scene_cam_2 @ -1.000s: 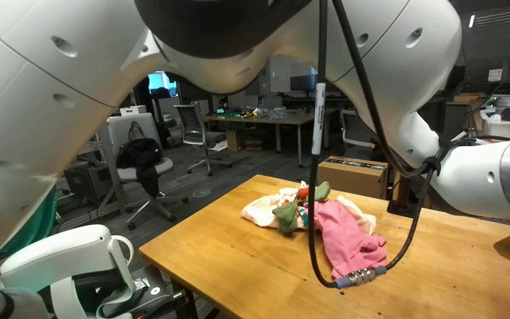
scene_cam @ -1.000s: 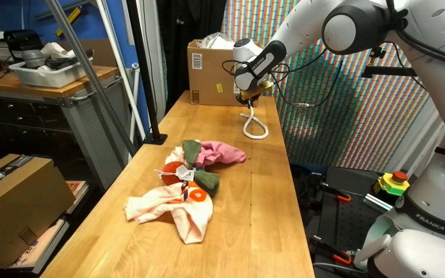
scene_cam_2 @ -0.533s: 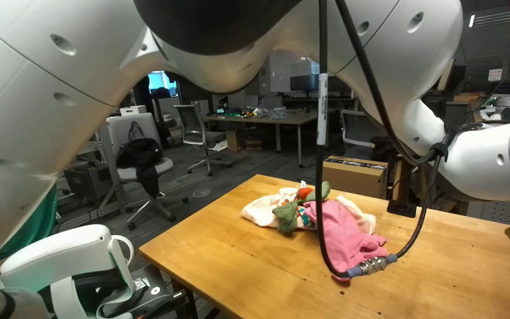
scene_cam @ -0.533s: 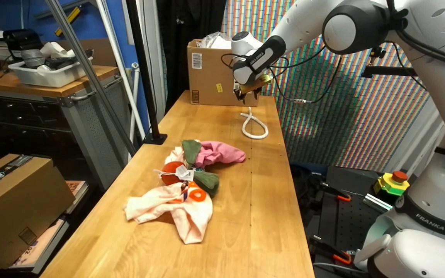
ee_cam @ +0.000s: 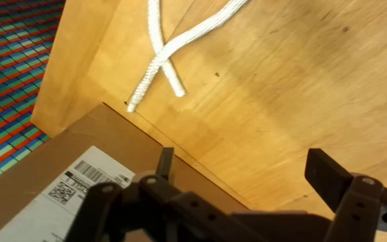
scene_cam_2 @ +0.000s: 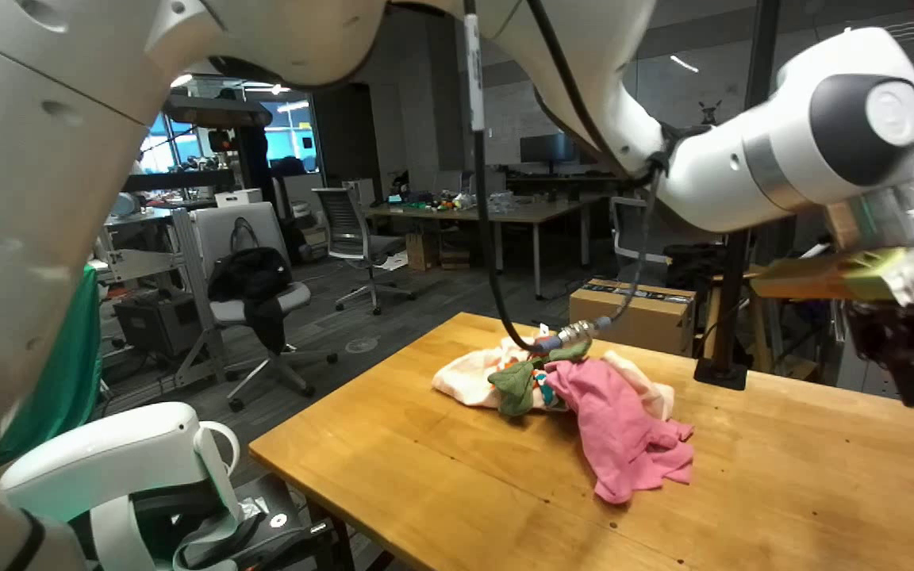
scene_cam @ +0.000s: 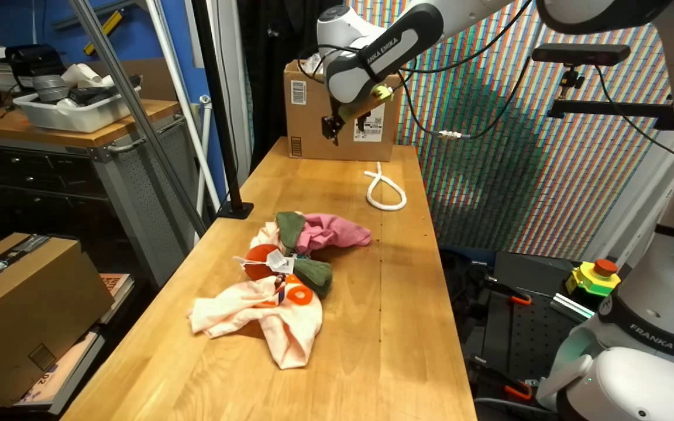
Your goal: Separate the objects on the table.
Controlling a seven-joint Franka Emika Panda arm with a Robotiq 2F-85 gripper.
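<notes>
Rope [ee_cam: 164,53], white and crossed into a loop, lies flat on the table [scene_cam: 384,362], close to the short edge where a cardboard box [scene_cam: 313,120] stands and nearer the long edge on the robot's side. In the wrist view one of its ends stops just beside the box's foot. The gripper [ee_cam: 240,163] hangs in the air in front of the box, jaws spread wide and holding nothing, with the table and the box showing between them. Well apart from the rope, a pile [scene_cam: 290,286] sits nearer the opposite long edge: a pink cloth [scene_cam_2: 620,432] facing the box, a pale cloth [scene_cam: 290,327] on the side away from it, and green pieces [scene_cam: 313,276] with a red lump [scene_cam: 258,253] and a white tag [scene_cam: 280,263] in between, all bunched together. More pale fabric [scene_cam_2: 655,392] shows past the pink cloth. In an exterior view a black cable [scene_cam_2: 489,238] with a metal connector [scene_cam_2: 578,333] hangs in front of the pile and hides part of it. On that opposite long edge, between pile and box, stands a black post [scene_cam: 217,105]. Off the table past that edge sits a brown carton [scene_cam: 33,316]; off the robot's side are a red button [scene_cam: 606,268] and a white headset [scene_cam: 647,383].
</notes>
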